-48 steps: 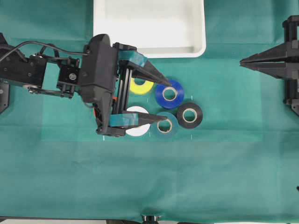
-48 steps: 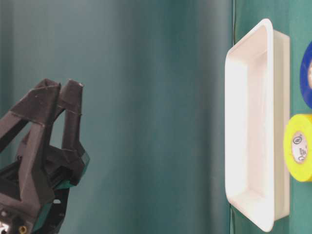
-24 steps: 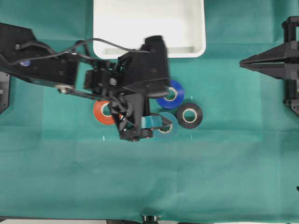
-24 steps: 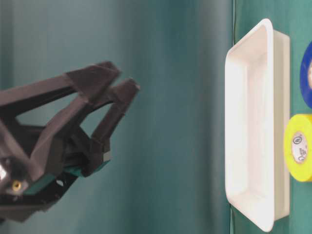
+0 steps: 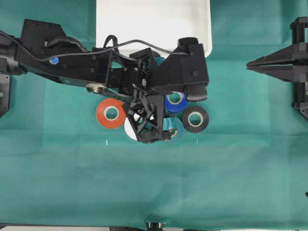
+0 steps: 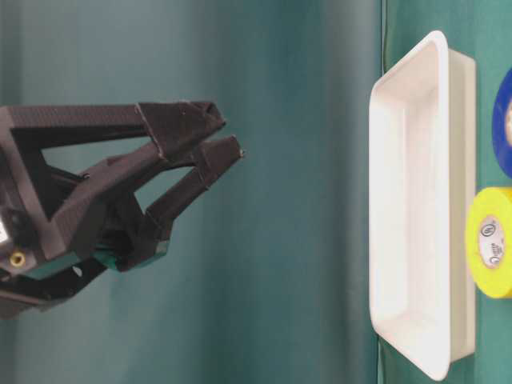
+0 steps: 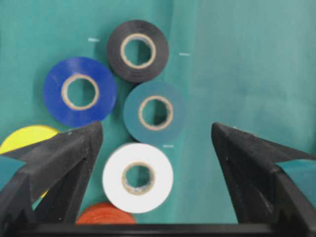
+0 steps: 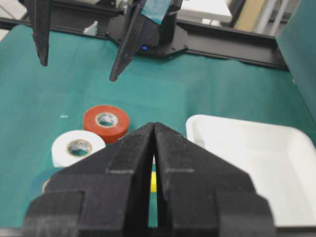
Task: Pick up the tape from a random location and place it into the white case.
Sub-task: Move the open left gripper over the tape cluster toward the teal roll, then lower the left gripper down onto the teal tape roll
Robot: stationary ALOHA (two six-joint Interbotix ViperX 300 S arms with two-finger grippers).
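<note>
Over the green cloth (image 5: 231, 183), seen from overhead, the left gripper (image 5: 150, 137) hangs above the cluster of rolls, covering most of the tape (image 5: 174, 130), which lies below the blue roll (image 5: 175, 100) and left of the black roll (image 5: 195, 119). The white case (image 5: 204, 29) sits beyond the tape at the cloth's far edge; open cloth spreads below the tape. At table level, the case's raised rim (image 6: 416, 208) stands beside the yellow roll (image 6: 492, 242). From the left wrist, the jaws stand wide apart and hold nothing; the tape (image 7: 155, 113) lies between them, touching the white roll (image 7: 138, 177). From the right wrist, the right gripper (image 8: 154, 129) is closed and empty, well away from the tape.
</note>
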